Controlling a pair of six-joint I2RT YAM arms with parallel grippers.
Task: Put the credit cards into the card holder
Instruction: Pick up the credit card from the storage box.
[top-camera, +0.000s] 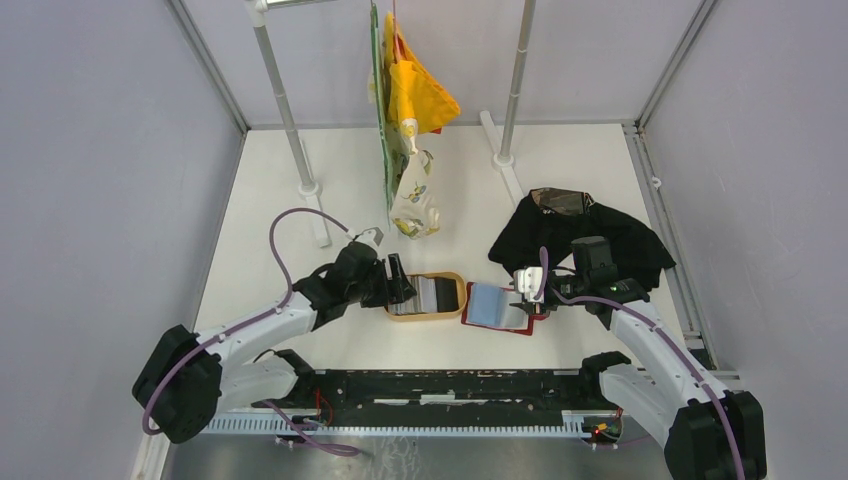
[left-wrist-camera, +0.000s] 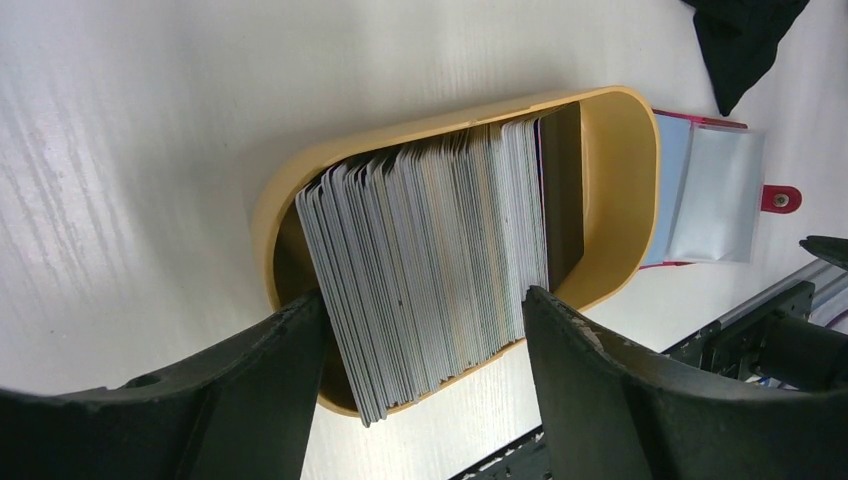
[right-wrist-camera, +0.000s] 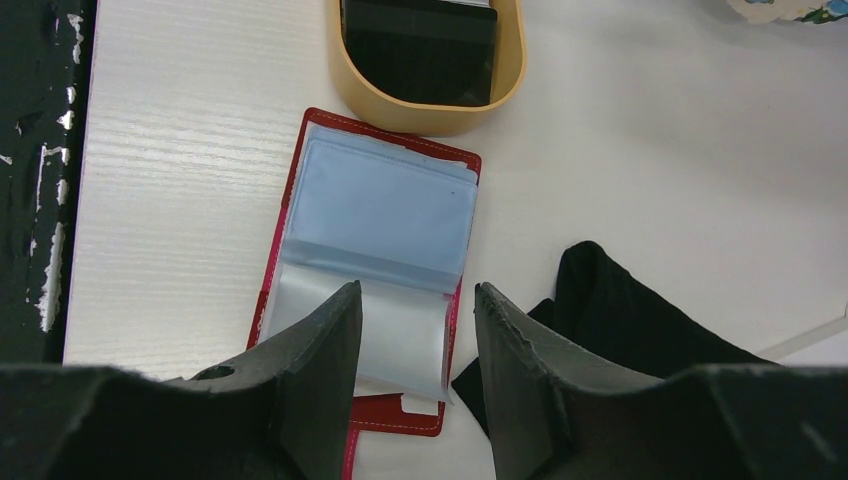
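Several grey, silvery and pale credit cards (left-wrist-camera: 430, 260) stand on edge as a thick stack in a tan oval tray (left-wrist-camera: 620, 180), with a dark card (left-wrist-camera: 562, 190) at the far end. My left gripper (left-wrist-camera: 425, 335) is open, its fingers straddling the stack's near end. In the top view it (top-camera: 400, 283) sits at the tray's (top-camera: 425, 318) left end. The red card holder (right-wrist-camera: 385, 205) lies open beside the tray, its clear sleeves showing. My right gripper (right-wrist-camera: 418, 300) is open over the lower sleeve, holding nothing. The holder (top-camera: 495, 305) lies right of the tray.
A black cloth (top-camera: 590, 235) lies behind and to the right of the holder and shows beside my right finger (right-wrist-camera: 620, 310). A yellow bag (top-camera: 410, 110) hangs from a rack with two posts (top-camera: 290, 120) at the back. A black rail (top-camera: 450, 385) runs along the near edge.
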